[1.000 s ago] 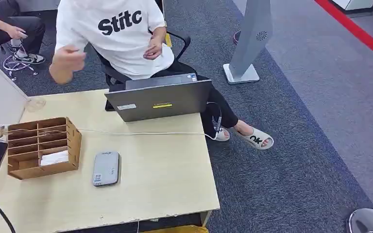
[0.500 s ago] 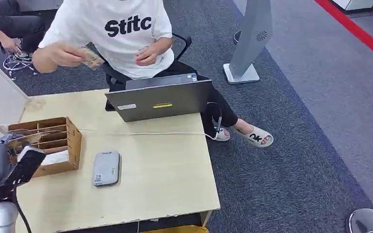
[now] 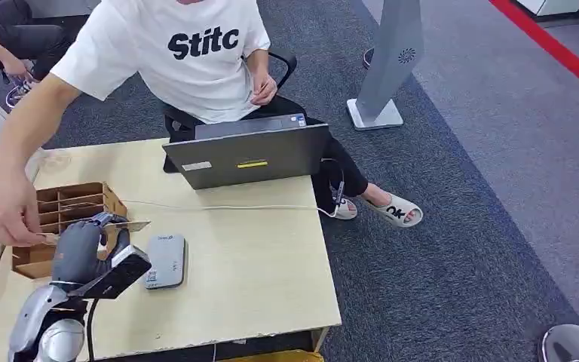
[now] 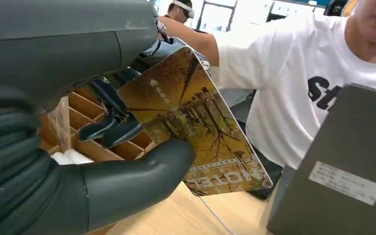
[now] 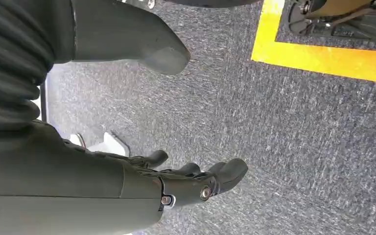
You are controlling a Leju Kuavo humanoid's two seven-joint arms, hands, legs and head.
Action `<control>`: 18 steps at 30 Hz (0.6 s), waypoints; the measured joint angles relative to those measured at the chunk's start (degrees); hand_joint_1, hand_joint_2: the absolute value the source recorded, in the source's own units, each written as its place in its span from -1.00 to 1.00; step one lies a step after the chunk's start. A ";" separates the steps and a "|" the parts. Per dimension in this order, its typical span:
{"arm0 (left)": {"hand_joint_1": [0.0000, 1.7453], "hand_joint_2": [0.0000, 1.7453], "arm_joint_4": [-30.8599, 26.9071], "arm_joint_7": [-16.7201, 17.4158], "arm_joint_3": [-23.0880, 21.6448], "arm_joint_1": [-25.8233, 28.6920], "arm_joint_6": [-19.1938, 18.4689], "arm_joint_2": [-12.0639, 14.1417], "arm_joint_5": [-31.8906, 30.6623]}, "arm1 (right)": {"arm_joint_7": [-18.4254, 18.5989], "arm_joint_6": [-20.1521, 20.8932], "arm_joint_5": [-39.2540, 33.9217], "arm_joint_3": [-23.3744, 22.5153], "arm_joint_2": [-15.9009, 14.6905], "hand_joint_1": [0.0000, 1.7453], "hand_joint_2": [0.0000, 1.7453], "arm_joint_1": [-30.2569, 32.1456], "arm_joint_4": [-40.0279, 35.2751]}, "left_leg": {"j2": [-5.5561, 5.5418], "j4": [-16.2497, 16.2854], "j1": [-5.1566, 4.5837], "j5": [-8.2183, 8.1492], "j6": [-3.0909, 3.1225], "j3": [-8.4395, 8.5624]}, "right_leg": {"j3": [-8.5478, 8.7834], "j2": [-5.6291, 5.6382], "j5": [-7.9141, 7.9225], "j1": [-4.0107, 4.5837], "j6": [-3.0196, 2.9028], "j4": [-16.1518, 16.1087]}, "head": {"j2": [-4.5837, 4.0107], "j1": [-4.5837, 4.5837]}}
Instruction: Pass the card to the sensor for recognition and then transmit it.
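At the far left a person's hand (image 3: 11, 215) reaches down beside the wooden rack (image 3: 75, 207), close to the card. The left robot hand (image 3: 83, 249) grips the card (image 4: 196, 127) between thumb and fingers, holding it upright above the table (image 3: 256, 256), presumably to bring it to the reader. Just to its right lies the grey sensor (image 3: 165, 261), near but not yet under the card. Behind stands a laptop (image 3: 245, 154). The right robot hand (image 5: 200, 183) hangs over the carpet, fingers apart, holding nothing.
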 joint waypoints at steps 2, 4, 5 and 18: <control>1.00 1.00 -0.02 0.00 -0.51 0.01 -0.04 0.07 0.00 | 0.00 0.00 0.02 -0.22 0.00 -1.00 1.00 0.01 0.00 | 0.00 0.00 0.00 0.00 0.00 0.00 | 0.00 0.00 0.00 0.00 0.00 0.00 | 0.00 0.00; 1.00 1.00 -0.02 0.84 -0.98 0.01 0.28 0.28 -1.65 | 0.02 0.02 0.04 -0.48 0.00 -1.00 1.00 0.00 0.00 | 0.00 0.00 0.00 0.00 0.00 0.00 | 0.00 0.00 0.00 0.00 0.00 0.00 | 0.00 0.00; 1.00 1.00 -0.02 1.49 -1.34 0.01 0.50 0.50 -2.52 | 0.02 0.02 0.07 -0.59 0.04 -1.00 1.00 0.00 0.00 | 0.00 0.00 0.00 0.00 0.00 0.00 | 0.00 0.00 0.00 0.00 0.00 0.00 | 0.00 0.00; 1.00 1.00 4.86 8.28 -5.07 0.27 2.30 4.20 -17.69 | 0.26 0.11 1.18 -1.09 0.35 -1.00 1.00 0.02 0.00 | 0.02 0.00 0.00 0.00 0.00 0.00 | -0.01 0.01 0.00 0.00 0.00 0.00 | 0.00 0.00</control>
